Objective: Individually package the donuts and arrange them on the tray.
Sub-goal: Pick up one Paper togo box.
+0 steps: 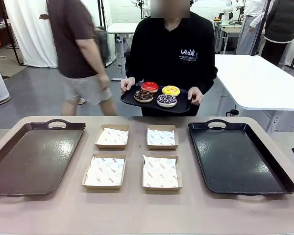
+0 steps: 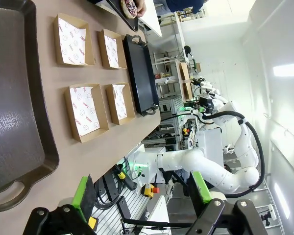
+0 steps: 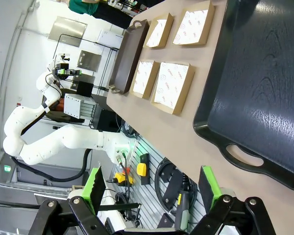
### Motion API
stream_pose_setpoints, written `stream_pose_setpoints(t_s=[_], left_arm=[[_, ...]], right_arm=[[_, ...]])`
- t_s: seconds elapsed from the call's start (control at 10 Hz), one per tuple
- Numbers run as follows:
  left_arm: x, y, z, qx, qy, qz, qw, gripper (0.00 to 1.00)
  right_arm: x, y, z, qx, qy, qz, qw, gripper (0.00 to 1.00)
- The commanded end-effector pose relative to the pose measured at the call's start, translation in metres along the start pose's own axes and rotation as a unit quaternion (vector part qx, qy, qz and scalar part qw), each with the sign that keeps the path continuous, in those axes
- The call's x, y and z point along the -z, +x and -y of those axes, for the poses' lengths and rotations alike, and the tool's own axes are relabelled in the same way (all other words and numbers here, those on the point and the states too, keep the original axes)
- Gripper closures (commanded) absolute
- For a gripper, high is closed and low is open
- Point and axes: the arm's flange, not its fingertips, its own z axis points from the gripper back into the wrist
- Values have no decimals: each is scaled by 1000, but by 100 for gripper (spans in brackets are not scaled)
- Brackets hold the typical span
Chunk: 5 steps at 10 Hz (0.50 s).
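Across the beige table [image 1: 137,215], a person [image 1: 172,54] holds four glazed ring donuts [image 1: 157,94] on a small black tray [image 1: 130,100], while left gripper [image 2: 142,191] and right gripper [image 3: 152,182] gape empty.

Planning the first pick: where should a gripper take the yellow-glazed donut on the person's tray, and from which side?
Likely from above: one finger in the hole of the yellow-glazed donut, one outside its far-right rim. It lies flat; the red-glazed donut and sprinkled purple donut crowd its other sides.
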Motion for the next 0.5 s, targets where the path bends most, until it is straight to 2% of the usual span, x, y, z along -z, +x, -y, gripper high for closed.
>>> stream_pose_setpoints(t_s=[0.0, 0.4], left_arm=[[-1, 2, 1, 8, -11, 7, 1000, 0], [-1, 2, 1, 8, -11, 7, 1000, 0]], right_arm=[[0, 3, 1, -8, 12, 9, 1000, 0], [0, 3, 1, -8, 12, 9, 1000, 0]])
